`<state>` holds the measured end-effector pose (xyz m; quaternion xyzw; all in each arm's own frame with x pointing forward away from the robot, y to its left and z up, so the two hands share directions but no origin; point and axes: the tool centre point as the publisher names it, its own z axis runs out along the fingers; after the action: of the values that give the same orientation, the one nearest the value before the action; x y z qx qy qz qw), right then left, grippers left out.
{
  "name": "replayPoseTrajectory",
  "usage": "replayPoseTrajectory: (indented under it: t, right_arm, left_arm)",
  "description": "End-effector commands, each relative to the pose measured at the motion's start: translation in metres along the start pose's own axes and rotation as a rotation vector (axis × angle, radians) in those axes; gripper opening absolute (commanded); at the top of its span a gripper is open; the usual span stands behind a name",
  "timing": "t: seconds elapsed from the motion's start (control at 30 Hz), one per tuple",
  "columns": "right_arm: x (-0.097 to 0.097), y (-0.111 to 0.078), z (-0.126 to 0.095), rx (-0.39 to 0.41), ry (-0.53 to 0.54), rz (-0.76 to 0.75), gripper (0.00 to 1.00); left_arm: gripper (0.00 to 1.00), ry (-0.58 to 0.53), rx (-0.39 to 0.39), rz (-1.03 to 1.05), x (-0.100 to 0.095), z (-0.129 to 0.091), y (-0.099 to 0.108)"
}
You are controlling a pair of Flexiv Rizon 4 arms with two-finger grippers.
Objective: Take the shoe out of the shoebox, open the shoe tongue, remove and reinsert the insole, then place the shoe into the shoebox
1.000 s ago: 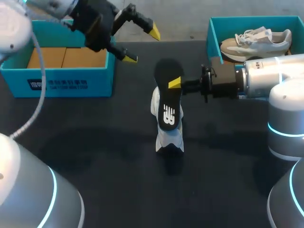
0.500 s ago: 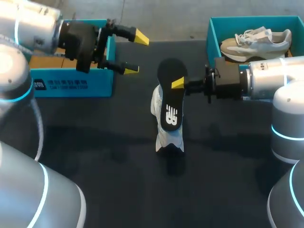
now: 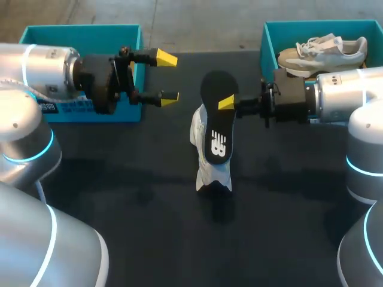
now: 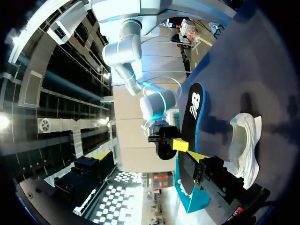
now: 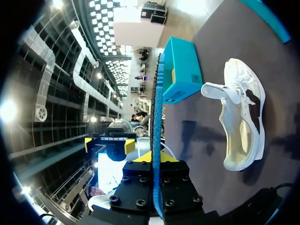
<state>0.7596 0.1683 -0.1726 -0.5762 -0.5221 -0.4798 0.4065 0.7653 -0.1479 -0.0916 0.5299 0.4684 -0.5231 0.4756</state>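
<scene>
Head view: on the dark surface [image 3: 287,239], the left shoebox [image 3: 90,110] and right shoebox [image 3: 267,45] line the far edge, with the white shoe [image 3: 206,170] well apart between them. The right claw [image 3: 227,103] grips the black insole [image 3: 216,128] above the shoe. The left claw [image 3: 167,76], spread wide, hovers near it without touching.

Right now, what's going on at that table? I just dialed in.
The right tool is shut on the black insole, holding it clear of the white shoe, which rests on the table. The left tool is open and holds nothing, facing the insole from beside the left shoebox. A second shoe lies in the right shoebox.
</scene>
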Motion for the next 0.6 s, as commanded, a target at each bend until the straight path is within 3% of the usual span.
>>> replayPoseTrajectory:
  t: [0.03, 0.4, 0.6]
  right_arm:
    - [0.001, -0.001, 0.000, 0.000, -0.006, 0.002, 0.00]
    - [0.012, -0.002, -0.007, 0.003, -0.024, 0.009, 0.00]
    - [0.016, -0.002, -0.007, 0.004, 0.007, 0.026, 0.00]
  left_arm:
    - [1.00, 0.004, -0.004, -0.004, 0.004, 0.001, -0.003]
    - [1.00, 0.004, -0.004, -0.004, 0.004, 0.001, -0.003]
    - [1.00, -0.036, -0.035, 0.028, 0.020, 0.002, -0.004]
